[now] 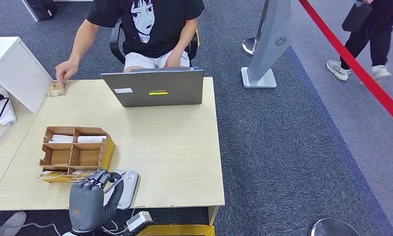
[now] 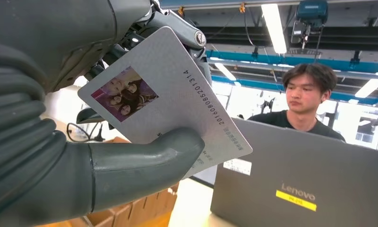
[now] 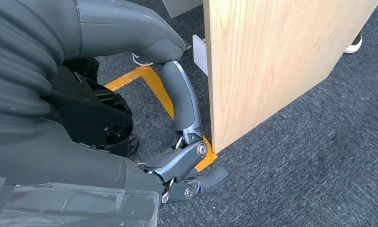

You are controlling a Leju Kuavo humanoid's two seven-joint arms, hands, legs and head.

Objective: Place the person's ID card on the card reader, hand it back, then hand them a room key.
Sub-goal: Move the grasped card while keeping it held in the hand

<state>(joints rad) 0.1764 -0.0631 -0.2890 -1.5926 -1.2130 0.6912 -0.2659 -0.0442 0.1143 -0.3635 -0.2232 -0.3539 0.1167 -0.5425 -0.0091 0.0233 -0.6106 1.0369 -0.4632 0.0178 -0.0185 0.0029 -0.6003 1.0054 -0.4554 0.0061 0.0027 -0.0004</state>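
Observation:
My left hand point(image 1: 89, 198) is at the table's near edge, over the left part of the flat white card reader point(image 1: 127, 188). It pinches the grey ID card point(image 2: 177, 94), which bears a photo and a printed number, between the thumb point(image 2: 144, 161) and the fingers behind it. In the left wrist view the card stands tilted in the air, facing the camera. A wooden divided box point(image 1: 76, 153) just beyond the hand holds white key cards point(image 1: 90, 139). My right hand point(image 3: 182, 156) hangs beside the table's side panel, low over the carpet, holding nothing, fingers loosely bent.
A person point(image 1: 150, 29) sits behind a grey laptop point(image 1: 155, 87) at the table's far edge, one hand point(image 1: 64, 71) resting on a small stack at the far left corner. A white cabinet point(image 1: 13, 69) stands left. A kiosk stand point(image 1: 268, 44) and red barrier tape point(image 1: 351, 64) are to the right.

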